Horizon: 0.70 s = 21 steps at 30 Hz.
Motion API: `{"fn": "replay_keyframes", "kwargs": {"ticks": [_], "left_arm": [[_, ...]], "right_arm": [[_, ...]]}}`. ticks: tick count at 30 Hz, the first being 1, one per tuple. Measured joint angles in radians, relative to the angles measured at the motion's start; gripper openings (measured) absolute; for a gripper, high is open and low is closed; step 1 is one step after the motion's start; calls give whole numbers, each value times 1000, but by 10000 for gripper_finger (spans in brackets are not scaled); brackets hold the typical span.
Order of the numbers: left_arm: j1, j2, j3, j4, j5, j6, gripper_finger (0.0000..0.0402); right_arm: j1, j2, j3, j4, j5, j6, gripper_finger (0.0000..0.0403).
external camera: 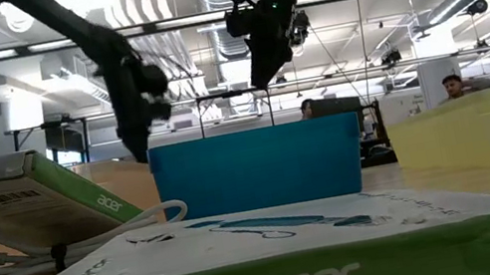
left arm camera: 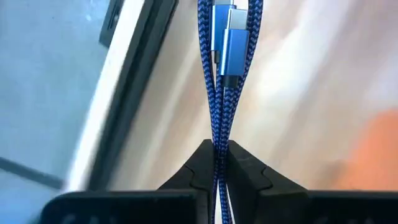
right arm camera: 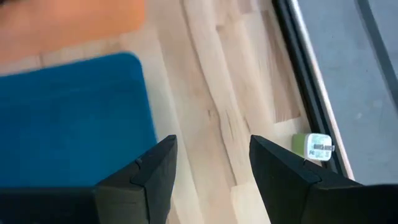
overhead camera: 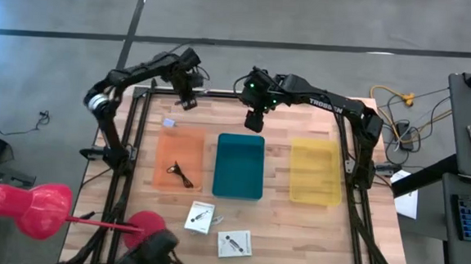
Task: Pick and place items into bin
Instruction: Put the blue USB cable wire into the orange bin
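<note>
**Left claw holds blue cable; right claw empty above teal bin**

- Landmark: teal bin (overhead camera: 240, 166), middle of the wooden surface (overhead camera: 275, 228).
- Left of teal bin: orange bin (overhead camera: 178, 159), a black wiry piece (overhead camera: 180, 175) inside it.
- Left claw (overhead camera: 186, 101) up beyond the orange bin's far edge, clenched on a braided blue cable (left arm camera: 219, 93) doubled between its fingers, plugs hanging free.
- Right claw (overhead camera: 254, 122) just beyond the teal bin's far rim, raised, fingers (right arm camera: 152, 171) spread, nothing between.
- Near side of teal bin: two white packets (overhead camera: 200, 217), (overhead camera: 234, 243).
- Right of teal bin: yellow bin (overhead camera: 315, 170).
</note>
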<state>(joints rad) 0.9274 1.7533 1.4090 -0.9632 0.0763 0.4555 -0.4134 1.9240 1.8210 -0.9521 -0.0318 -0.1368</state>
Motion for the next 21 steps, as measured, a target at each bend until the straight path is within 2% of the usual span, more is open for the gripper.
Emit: {"fn": "replay_keyframes", "kwargs": {"ticks": [4, 7, 11, 15, 21], "left_arm": [[-6, -168, -18, 20, 210, -268, 8], [-22, -283, -31, 46, 275, -480, 8], [-95, -401, -68, 43, 283, -726, 7], [-236, -547, -183, 45, 279, -951, 7], [-530, -767, -442, 149, 101, -1390, 7]], "right_arm": [[0, 0, 0, 46, 1, 71, 187], [0, 0, 0, 47, 8, 147, 187], [0, 0, 0, 14, 9, 262, 187], [3, 0, -5, -2, 10, 347, 187], [5, 0, -26, -1, 14, 374, 187]]}}
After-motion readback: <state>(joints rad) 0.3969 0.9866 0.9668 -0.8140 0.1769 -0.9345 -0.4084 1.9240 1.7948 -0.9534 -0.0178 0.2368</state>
